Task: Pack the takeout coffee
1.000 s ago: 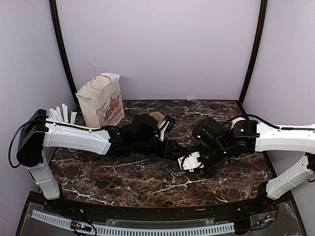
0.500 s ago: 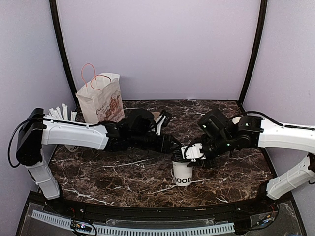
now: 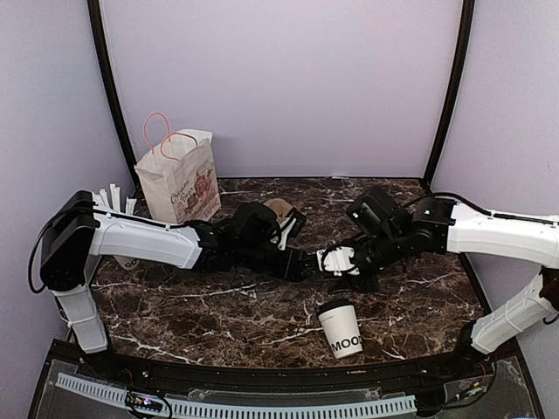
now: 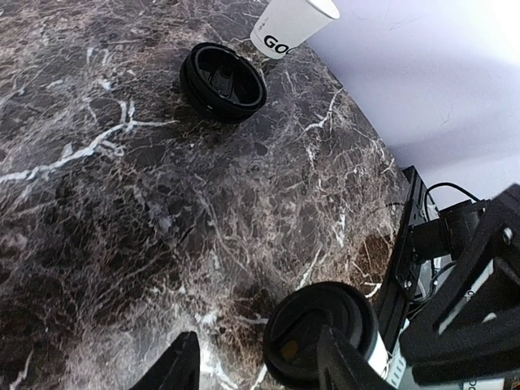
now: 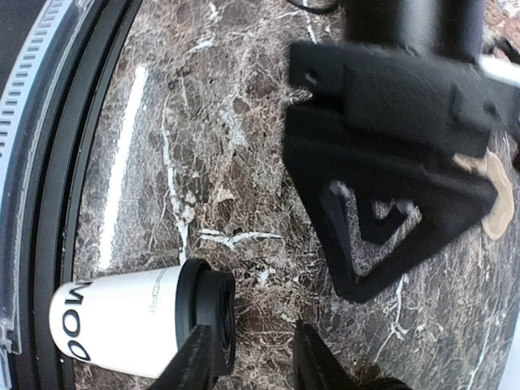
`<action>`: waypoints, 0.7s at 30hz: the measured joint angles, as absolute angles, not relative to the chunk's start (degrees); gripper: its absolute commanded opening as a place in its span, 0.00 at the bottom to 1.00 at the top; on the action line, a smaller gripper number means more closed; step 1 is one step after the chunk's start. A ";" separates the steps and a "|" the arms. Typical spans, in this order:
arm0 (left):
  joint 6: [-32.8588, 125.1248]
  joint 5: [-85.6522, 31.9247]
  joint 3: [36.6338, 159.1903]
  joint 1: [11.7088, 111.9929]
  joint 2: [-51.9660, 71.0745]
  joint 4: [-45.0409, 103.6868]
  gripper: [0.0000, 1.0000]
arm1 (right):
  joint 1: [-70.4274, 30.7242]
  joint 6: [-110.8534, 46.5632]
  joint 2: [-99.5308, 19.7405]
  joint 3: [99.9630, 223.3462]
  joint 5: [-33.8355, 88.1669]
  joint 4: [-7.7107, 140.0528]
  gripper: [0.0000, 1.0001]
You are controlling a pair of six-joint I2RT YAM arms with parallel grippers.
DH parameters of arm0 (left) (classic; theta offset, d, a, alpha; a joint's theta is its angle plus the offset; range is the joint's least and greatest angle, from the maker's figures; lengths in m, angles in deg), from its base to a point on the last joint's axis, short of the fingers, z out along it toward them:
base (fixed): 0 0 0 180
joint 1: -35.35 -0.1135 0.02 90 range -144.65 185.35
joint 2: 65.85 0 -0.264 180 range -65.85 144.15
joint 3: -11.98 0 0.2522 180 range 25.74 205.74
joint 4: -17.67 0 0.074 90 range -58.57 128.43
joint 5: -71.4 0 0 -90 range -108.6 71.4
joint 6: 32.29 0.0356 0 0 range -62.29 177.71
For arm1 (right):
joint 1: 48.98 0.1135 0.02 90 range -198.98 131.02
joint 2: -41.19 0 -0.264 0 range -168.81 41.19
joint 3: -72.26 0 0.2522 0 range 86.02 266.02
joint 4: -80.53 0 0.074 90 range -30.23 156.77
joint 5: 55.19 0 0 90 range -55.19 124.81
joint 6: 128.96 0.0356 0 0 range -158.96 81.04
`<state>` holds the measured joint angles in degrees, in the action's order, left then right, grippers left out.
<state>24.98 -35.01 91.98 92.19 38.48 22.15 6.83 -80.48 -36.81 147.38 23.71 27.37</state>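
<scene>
The takeout coffee [image 3: 341,330], a small white paper cup with a black lid, rests free on the marble table near the front edge. It also shows in the left wrist view [image 4: 321,337] and the right wrist view [image 5: 130,321]. My left gripper [image 3: 300,264] is open and empty above the table's middle [image 4: 260,366]. My right gripper [image 3: 334,260] faces it tip to tip, open and empty [image 5: 256,361]. The cup lies in front of both, touched by neither. The paper bag [image 3: 180,179] with pink handles stands open at the back left.
A white cup holding wrapped straws [image 3: 111,204] stands left of the bag, partly behind my left arm. A loose black lid [image 4: 223,71] and an unlidded white cup [image 4: 292,24] sit at the right back. The black front rail [image 3: 262,375] runs close to the coffee.
The right gripper has let go of the coffee and pulled back and up. The cup now sits nearer the front edge. The left gripper has moved down slightly.
</scene>
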 measured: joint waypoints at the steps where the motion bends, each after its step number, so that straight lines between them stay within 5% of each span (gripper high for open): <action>1: 25.33 -34.59 91.43 92.19 37.76 22.21 0.56 | 6.42 -80.37 -36.66 147.58 23.36 27.22 0.43; 7: 25.55 -32.67 82.32 92.19 27.73 21.82 0.65 | 1.89 -80.08 -35.39 146.44 18.77 25.27 0.69; 21: 23.82 -31.05 71.92 96.71 20.58 22.04 0.66 | 1.22 -81.15 -34.14 134.79 20.96 25.42 0.79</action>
